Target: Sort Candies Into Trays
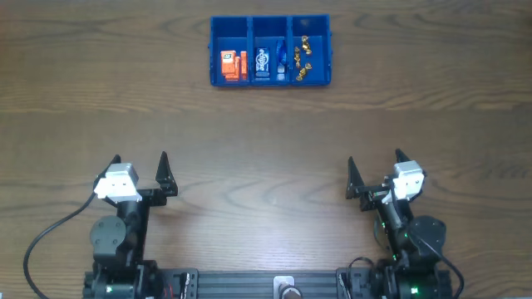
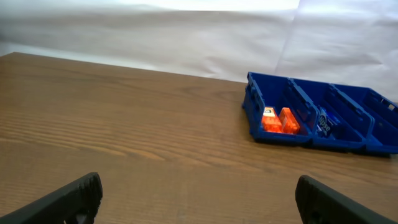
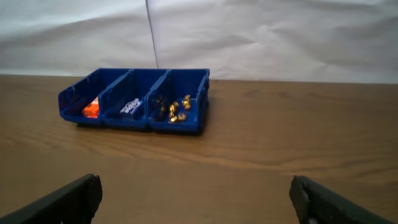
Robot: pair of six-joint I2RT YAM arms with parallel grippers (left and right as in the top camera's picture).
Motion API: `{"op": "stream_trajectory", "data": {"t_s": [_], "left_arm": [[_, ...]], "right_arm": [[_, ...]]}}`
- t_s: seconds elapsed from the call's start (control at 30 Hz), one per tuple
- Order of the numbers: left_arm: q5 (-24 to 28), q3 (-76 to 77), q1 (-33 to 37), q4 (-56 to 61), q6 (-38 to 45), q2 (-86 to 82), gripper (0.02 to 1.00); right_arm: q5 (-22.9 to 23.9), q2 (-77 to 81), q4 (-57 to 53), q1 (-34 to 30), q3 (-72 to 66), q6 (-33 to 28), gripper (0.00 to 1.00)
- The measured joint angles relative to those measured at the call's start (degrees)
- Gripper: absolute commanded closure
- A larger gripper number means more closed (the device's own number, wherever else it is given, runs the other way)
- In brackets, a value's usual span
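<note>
Tray (image 1: 268, 33): 12 o'clock, filled with candies (image 1: 233, 66).
Left gripper (image 1: 140, 159): 7 o'clock, jaws spread.
Right gripper (image 1: 375, 159): 5 o'clock, jaws spread.

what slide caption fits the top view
Open left tool and right tool sit back from a blue tray holding orange candies, blue candies and gold candies in separate bins.
</note>
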Motion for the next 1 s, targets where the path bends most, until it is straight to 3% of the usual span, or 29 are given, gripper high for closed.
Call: {"op": "stream_trajectory", "data": {"t_s": [0.13,1.0], "left_arm": [[0.0,0.0,0.0,0.0,0.0,0.0,0.02],[0.0,0.0,0.0,0.0,0.0,0.0,0.02]], "right_arm": [[0.0,-0.1,5.3,0.0,-2.4,0.0,0.003],[0.4,-0.1,5.3,-0.5,-2.8,0.0,0.003]]}}
